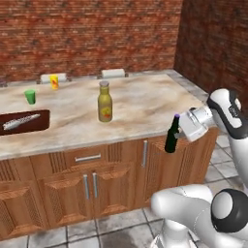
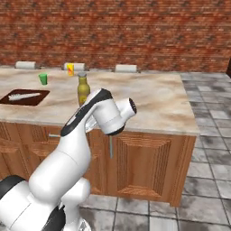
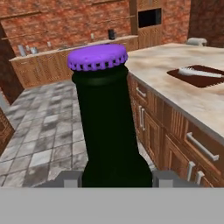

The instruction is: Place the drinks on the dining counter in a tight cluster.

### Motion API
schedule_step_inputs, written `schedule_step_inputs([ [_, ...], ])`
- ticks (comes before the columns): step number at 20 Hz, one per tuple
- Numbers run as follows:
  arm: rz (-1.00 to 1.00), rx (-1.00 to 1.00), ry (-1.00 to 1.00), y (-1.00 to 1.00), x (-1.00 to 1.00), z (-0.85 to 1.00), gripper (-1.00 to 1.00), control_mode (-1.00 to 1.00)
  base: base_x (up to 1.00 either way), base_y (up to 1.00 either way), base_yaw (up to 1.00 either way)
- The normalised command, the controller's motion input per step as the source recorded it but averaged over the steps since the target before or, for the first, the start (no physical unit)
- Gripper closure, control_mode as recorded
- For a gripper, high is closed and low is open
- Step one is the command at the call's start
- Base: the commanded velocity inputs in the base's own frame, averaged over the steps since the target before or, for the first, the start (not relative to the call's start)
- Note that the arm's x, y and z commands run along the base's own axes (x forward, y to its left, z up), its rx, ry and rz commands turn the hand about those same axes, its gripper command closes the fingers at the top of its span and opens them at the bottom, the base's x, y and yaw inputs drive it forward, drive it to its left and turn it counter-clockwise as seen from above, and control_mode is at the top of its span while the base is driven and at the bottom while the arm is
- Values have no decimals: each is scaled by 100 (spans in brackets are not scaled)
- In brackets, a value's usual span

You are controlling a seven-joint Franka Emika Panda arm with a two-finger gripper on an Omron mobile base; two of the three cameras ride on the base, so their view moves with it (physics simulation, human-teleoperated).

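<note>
My gripper [image 1: 180, 131] is shut on the small dark bottle with a purple cap [image 1: 171, 136], gripping its upper body. It holds the bottle upright in the air, just off the front edge of the dining counter [image 1: 145, 104] near its right corner. In the hand view the dark bottle [image 3: 109, 127] rises between the fingertips [image 3: 72, 178], with the counter [image 3: 192, 103] to its right. The tall olive-yellow bottle [image 1: 104, 101] [image 2: 82, 88] stands mid-counter, well left of the gripper. The small white-and-blue bottle is out of view.
A small green cup [image 1: 30, 97] [image 2: 43, 79] and a small yellow cup [image 1: 54, 82] [image 2: 70, 69] stand at the back left. A dark board with a knife [image 1: 24, 122] [image 2: 25, 97] [image 3: 197, 74] lies at the left. A brick side wall [image 1: 213, 43] bounds the right.
</note>
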Motion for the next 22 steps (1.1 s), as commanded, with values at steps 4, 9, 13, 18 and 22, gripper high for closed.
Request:
schedule_step_inputs([
  [4,0,0,0,0,0,0,100,100,68,-40,0],
  [9,0,0,0,0,0,0,100,100,27,8,7],
  [13,0,0,0,0,0,0,100,100,92,28,18],
  [18,0,0,0,0,0,0,100,100,82,8,10],
  [22,0,0,0,0,0,0,100,100,46,48,-13],
])
